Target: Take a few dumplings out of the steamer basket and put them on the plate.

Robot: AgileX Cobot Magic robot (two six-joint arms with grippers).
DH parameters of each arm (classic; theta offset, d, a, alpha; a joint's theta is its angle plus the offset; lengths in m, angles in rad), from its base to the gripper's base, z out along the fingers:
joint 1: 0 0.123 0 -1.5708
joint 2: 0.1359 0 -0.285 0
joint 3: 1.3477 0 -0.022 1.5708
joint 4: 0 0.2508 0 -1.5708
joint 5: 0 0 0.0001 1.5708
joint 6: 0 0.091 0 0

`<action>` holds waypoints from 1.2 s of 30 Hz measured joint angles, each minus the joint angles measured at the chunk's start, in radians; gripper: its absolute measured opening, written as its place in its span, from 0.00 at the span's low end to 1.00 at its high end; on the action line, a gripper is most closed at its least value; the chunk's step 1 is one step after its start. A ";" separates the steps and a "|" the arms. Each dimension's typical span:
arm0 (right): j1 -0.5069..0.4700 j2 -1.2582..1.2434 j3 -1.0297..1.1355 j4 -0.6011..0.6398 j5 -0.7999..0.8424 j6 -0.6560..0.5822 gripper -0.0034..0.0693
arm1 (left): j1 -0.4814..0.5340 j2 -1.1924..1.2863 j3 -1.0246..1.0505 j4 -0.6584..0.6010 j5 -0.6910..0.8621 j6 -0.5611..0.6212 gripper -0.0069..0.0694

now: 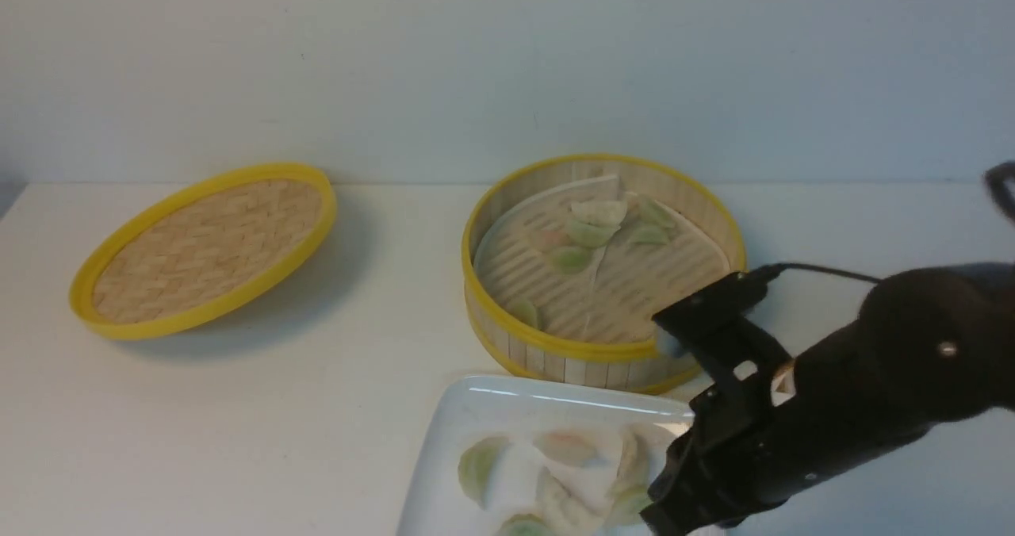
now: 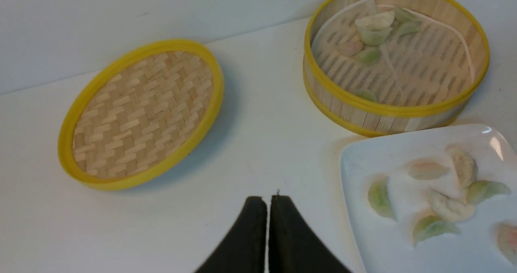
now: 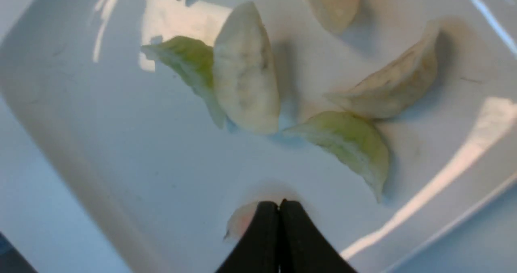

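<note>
The steamer basket (image 1: 555, 351) stands mid-table with several dumplings (image 1: 588, 232) on its liner, most toward the far side. In front of it the white plate (image 1: 507, 391) holds several more dumplings (image 1: 564, 447). My right gripper (image 1: 656, 520) hangs low over the plate's right part, jaws pressed together. In the right wrist view its tips (image 3: 278, 203) sit just above a pinkish dumpling (image 3: 241, 223) lying on the plate (image 3: 121, 160), which is partly hidden behind them. The left gripper (image 2: 266, 198) is shut and empty over bare table, left of the plate (image 2: 355, 164).
The shallow woven lid (image 1: 206, 246) with a yellow rim lies tilted at the far left. A pale wall runs along the table's back edge. The right arm's black body covers the plate's right corner and part of the basket's front rim.
</note>
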 joint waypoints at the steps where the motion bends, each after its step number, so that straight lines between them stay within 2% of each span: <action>1: 0.000 -0.074 0.000 -0.038 0.009 0.040 0.03 | 0.000 0.000 0.000 0.000 -0.008 0.000 0.08; 7: 0.000 -0.402 0.000 -0.197 0.012 0.213 0.03 | 0.000 0.000 0.000 0.000 -0.082 0.000 0.08; 14: 0.000 -0.921 0.000 -0.492 -0.041 0.511 0.03 | 0.000 0.000 0.000 0.000 -0.242 0.000 0.08; 15: 0.000 -0.933 0.001 -0.501 -0.041 0.511 0.03 | 0.000 0.000 0.000 0.000 -0.242 0.000 0.08; 18: 0.000 -1.143 0.041 -0.632 -0.062 0.631 0.03 | 0.000 0.004 0.000 0.000 -0.305 0.000 0.08; 20: 0.000 -1.233 0.080 -0.673 -0.074 0.677 0.03 | 0.000 0.017 0.000 0.000 -0.328 0.000 0.08; 28: 0.000 -1.335 0.190 -0.687 -0.135 0.694 0.03 | 0.000 0.091 0.000 -0.006 -0.339 0.000 0.08; 36: 0.000 -1.335 0.196 -0.642 -0.115 0.695 0.03 | 0.000 0.222 0.000 -0.113 -0.250 0.016 0.08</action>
